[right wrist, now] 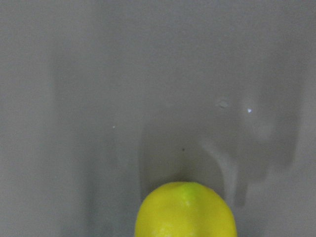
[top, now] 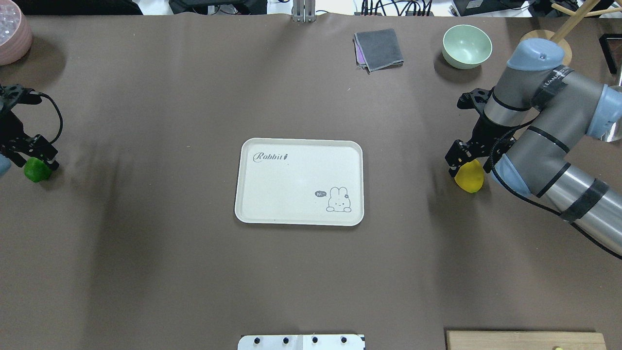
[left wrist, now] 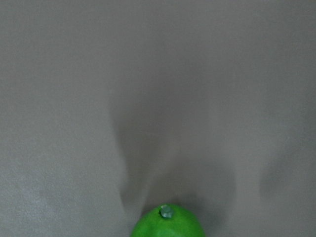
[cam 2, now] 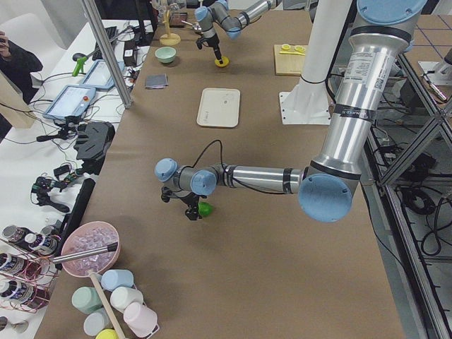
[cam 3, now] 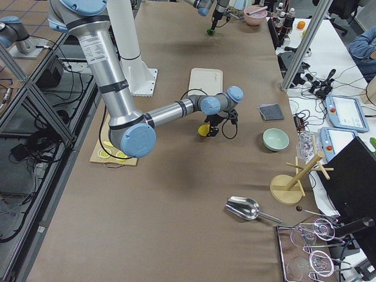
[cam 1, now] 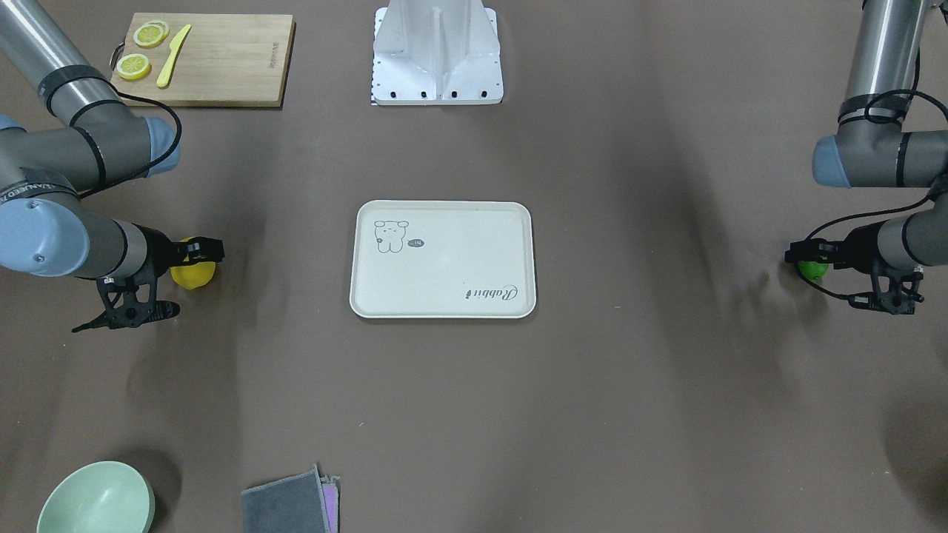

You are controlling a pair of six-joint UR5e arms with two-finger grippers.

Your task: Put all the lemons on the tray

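Cream tray [top: 291, 184] bare on the brown surface [top: 170, 267], yellow lemon [top: 469, 178] well apart from the tray on robot's right, right pincer [top: 464, 163] over it, green lemon [top: 36, 170] well apart on robot's left, left pincer [top: 35, 163] over it, cannot tell if either pincer is pinching.

Brown table [top: 146, 267], as I am viewing it, is carrying the tray [top: 291, 184] at centre, a cutting board [cam 1: 229, 59], a green bowl [top: 466, 46], a folded cloth [top: 381, 48] and a white base plate [cam 1: 437, 81]. Whether the yellow lemon [top: 469, 177] and green lemon [top: 37, 170] are touching it, I cannot tell.
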